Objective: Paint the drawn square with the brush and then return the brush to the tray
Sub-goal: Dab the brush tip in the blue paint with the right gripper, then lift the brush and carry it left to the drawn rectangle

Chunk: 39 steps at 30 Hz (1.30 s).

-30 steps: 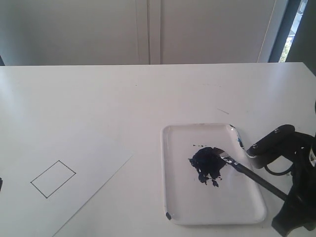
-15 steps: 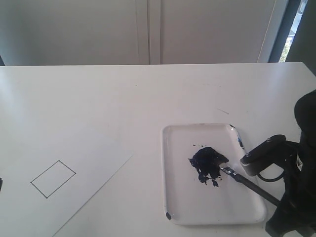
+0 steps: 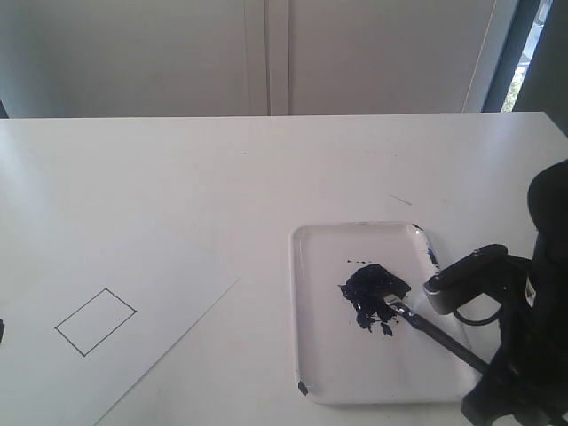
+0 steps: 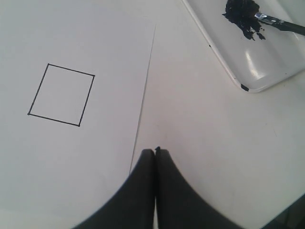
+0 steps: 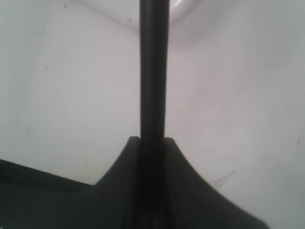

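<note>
The drawn square [image 3: 96, 321] is a thin black outline with a white inside, on the paper sheet [image 3: 151, 284] at the front left. It also shows in the left wrist view as the square [image 4: 61, 95]. The white tray [image 3: 330, 355] lies at the front right and holds a dark blue paint blob [image 3: 373, 288]. The brush [image 3: 444, 340] slants over the tray with its silver ferrule at the blob's lower right edge. My right gripper [image 5: 152, 139] is shut on the brush handle [image 5: 153, 71]. My left gripper [image 4: 155, 150] is shut and empty, above the paper's edge.
The tray [image 4: 267, 71], with the brush [image 4: 281, 23] and the blob [image 4: 240, 12], lies past the sheet in the left wrist view. The right arm's black body and cables [image 3: 532, 293] hang over the table's front right corner. A grey wall stands behind the table.
My right arm has drawn back toward the front edge. The brush tip slid from the blob's upper right down to its lower right edge. The left arm is still.
</note>
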Motion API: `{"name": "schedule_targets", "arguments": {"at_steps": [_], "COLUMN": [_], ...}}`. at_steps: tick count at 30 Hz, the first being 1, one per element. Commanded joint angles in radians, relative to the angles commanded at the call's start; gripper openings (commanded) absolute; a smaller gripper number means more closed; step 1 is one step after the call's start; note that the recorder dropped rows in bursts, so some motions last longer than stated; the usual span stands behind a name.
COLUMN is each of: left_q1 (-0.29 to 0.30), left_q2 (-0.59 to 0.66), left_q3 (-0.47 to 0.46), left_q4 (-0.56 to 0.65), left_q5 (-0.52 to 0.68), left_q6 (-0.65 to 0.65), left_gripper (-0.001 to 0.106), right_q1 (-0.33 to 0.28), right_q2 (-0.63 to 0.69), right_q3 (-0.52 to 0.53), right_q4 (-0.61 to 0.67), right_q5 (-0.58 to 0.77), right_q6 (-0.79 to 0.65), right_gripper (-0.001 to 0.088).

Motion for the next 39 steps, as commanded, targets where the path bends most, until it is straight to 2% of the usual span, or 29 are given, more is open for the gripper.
{"name": "schedule_targets", "arguments": {"at_steps": [7,16,20,28,32,34,39], "left_q1": [0.0,0.0,0.0,0.0,0.0,0.0,0.0], "left_q2": [0.0,0.0,0.0,0.0,0.0,0.0,0.0], "left_q3": [0.0,0.0,0.0,0.0,0.0,0.0,0.0], "left_q4": [0.0,0.0,0.0,0.009,0.093,0.153,0.23], "left_q5": [0.0,0.0,-0.002,-0.022,-0.02,-0.02,-0.043], "left_q6": [0.0,0.0,0.0,0.004,0.018,0.018,0.025], "left_gripper": [0.0,0.0,0.0,0.0,0.001,0.008,0.044], "right_q1": [0.0,0.004,0.054,0.212,0.282,0.309,0.367], "right_q2": [-0.092,-0.139,-0.139,-0.106,-0.026,0.023,0.16], "right_q3": [0.0,0.0,-0.008,-0.113,-0.2,-0.242,-0.34], "right_q4": [0.078,0.297,0.311,0.34,0.34,0.339,0.308], "right_q5": [-0.019,-0.039,-0.057,-0.109,-0.115,-0.115,-0.124], "right_q6": [-0.062,-0.193,-0.206,-0.168,-0.16,-0.16,-0.16], "right_gripper": [0.0,0.0,0.0,0.0,0.0,0.0,0.0]}}
